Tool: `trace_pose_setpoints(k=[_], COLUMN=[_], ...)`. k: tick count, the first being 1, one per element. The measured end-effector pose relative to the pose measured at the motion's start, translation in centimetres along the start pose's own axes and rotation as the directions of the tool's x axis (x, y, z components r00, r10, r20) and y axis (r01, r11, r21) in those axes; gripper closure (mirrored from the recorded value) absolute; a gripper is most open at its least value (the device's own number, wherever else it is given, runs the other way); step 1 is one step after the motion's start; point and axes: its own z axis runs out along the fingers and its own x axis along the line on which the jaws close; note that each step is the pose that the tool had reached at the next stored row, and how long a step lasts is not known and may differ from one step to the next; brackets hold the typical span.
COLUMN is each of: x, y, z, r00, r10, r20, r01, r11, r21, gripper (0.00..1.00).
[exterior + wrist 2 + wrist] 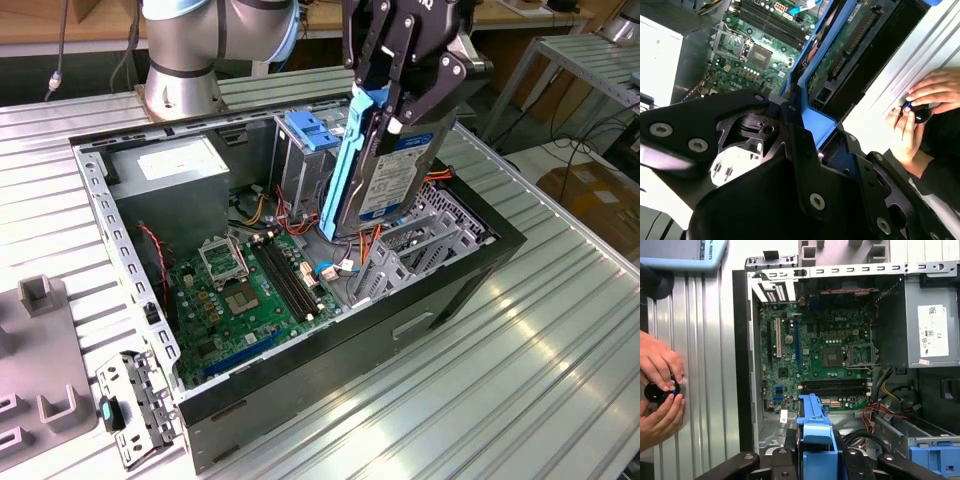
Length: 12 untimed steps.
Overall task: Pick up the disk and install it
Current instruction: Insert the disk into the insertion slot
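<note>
So the disk (pixel 400 170) is up in the air, on edge and tilted. Its lower end points into the grey drive cage (pixel 410 245) at the open PC case's (pixel 300 370) end on the exterior view's right. I'd guess that angle is to line its blue rails (pixel 345 170) up with the cage. The gripper (pixel 405 100) has its fingers (pixel 450 80) clamped tight on the disk's flat faces, near its upper end. Not seated yet.

Exterior view angled down on open case (pixel 400 325), both wrist views overlook motherboard (pixel 755 50) (pixel 830 355)
</note>
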Motion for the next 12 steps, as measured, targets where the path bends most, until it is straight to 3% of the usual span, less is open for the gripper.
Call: trace_pose_setpoints(k=[3, 7, 12], x=[0.04, 0.10, 0.40], y=[-1.62, -2.66, -4.65], z=[0.07, 0.19, 0.73], r00=[1.0000, 1.0000, 1.0000], r10=[0.000, 0.000, 0.000], r20=[-0.0014, -0.0013, -0.0022], r01=[0.000, 0.000, 0.000], r11=[1.0000, 1.0000, 1.0000], r21=[-0.0001, -0.0001, -0.0001], gripper=[0.63, 0.63, 0.63])
